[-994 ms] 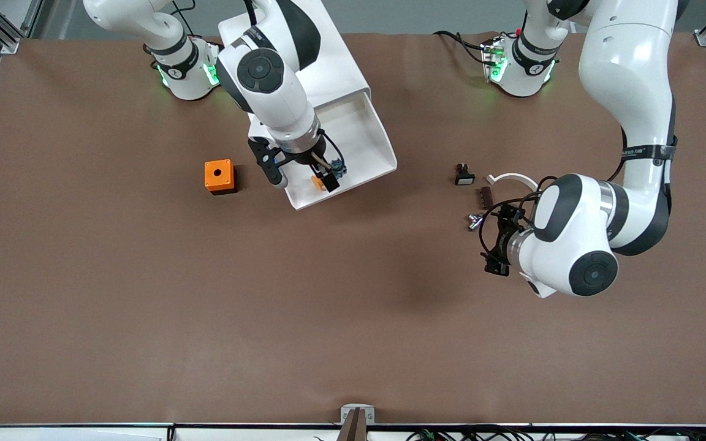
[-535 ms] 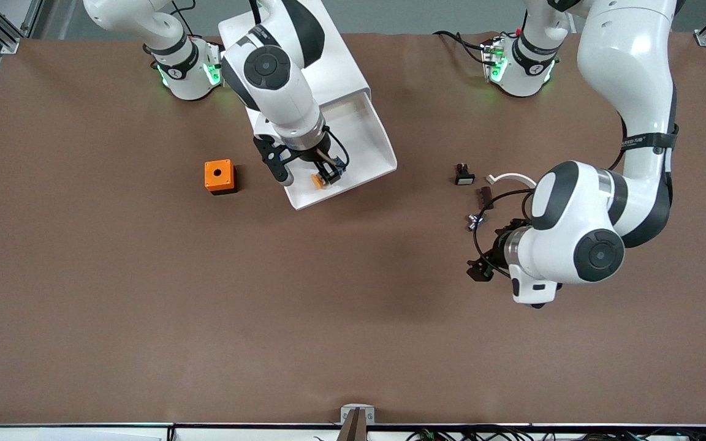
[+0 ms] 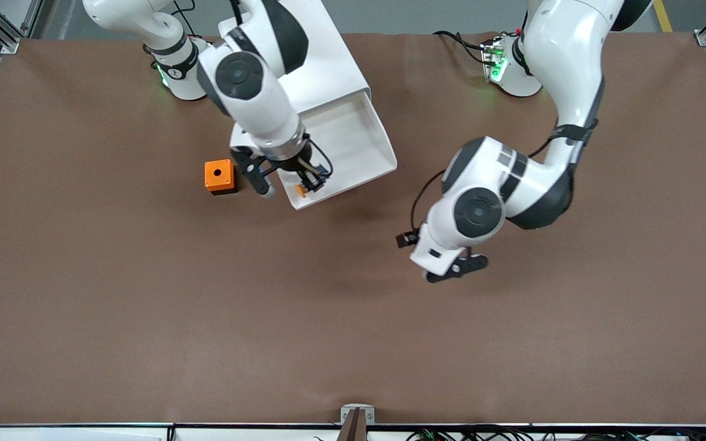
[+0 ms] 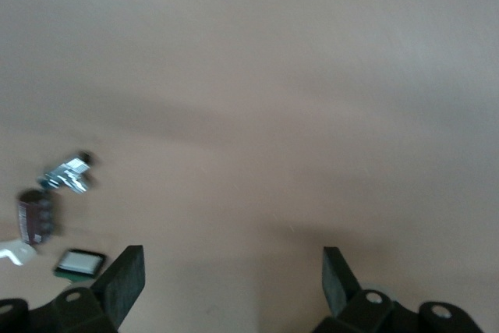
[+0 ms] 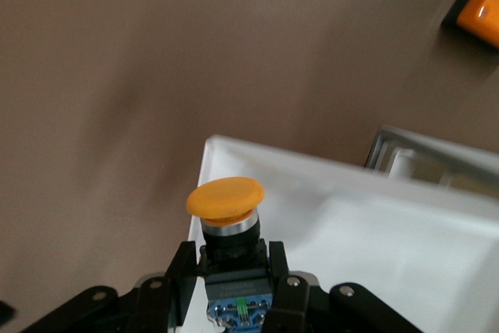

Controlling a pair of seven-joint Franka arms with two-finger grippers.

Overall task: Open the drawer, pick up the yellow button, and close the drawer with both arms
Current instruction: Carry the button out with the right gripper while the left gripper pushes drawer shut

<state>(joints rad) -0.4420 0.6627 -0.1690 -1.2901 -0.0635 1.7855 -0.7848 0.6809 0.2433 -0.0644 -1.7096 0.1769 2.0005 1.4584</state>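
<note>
The uppermost drawer (image 3: pixel 359 131) stands pulled out of the white cabinet (image 3: pixel 319 58). My right gripper (image 3: pixel 307 184) is shut on the button (image 3: pixel 301 190) and holds it over the drawer's front corner. In the right wrist view the button (image 5: pixel 226 212) shows its orange cap, black middle and blue base between the shut fingers of the right gripper (image 5: pixel 231 271), above the drawer's rim (image 5: pixel 312 169). My left gripper (image 3: pixel 437 252) is open and empty over bare table between the drawer and the left arm's end. The left wrist view shows it (image 4: pixel 231 282) wide open.
An orange box with a hole (image 3: pixel 219 176) sits on the table beside the drawer, toward the right arm's end; it also shows in the right wrist view (image 5: pixel 479 9). The left wrist view shows a metal part (image 4: pixel 70 173), a brown cylinder (image 4: pixel 35 217) and a black-and-white switch (image 4: pixel 79 263).
The left arm has swung toward the middle of the table, and its elbow now hides the small parts. The right gripper has carried the button toward the drawer's front corner.
</note>
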